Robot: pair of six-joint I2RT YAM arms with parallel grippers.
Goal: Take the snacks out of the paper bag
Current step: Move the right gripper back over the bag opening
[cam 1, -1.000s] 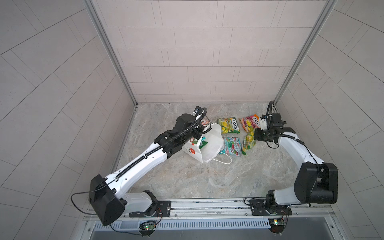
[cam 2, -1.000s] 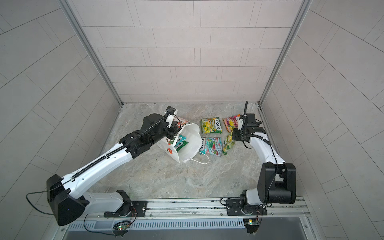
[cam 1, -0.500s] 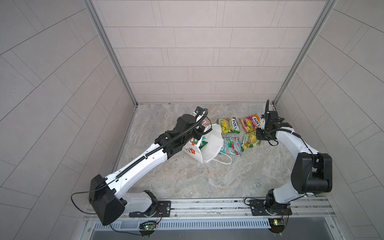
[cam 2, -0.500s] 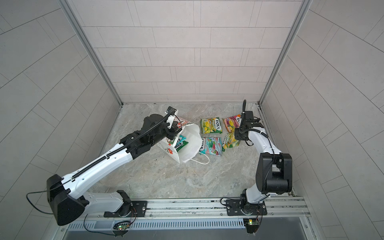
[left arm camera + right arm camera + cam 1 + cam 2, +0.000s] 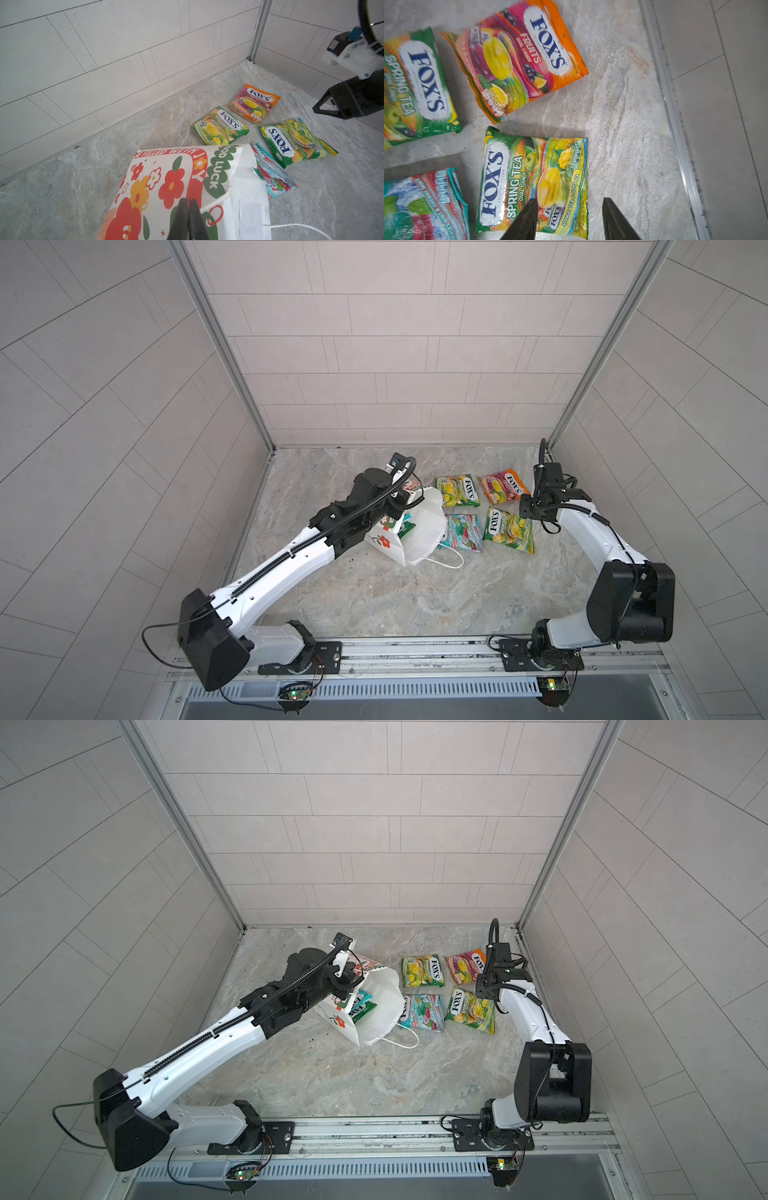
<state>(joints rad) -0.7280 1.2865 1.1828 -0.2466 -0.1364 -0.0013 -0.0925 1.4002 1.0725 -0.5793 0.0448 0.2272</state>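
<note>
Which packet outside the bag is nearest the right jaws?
The green-yellow packet beside the teal packet: the right gripper hangs with open jaws over its end. The other green-yellow packet lies farther, beside the orange-pink packet.

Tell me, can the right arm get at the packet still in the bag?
Probably yes. The left gripper pinches the bag at its rim, its mouth gapes upward, the packet shows inside, and the right gripper hangs open and empty nearby.

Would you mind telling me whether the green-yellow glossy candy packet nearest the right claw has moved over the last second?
Yes. The green-yellow glossy candy packet has tipped from on edge to flat, rightward, away from the unmoved teal glossy packet.
</note>
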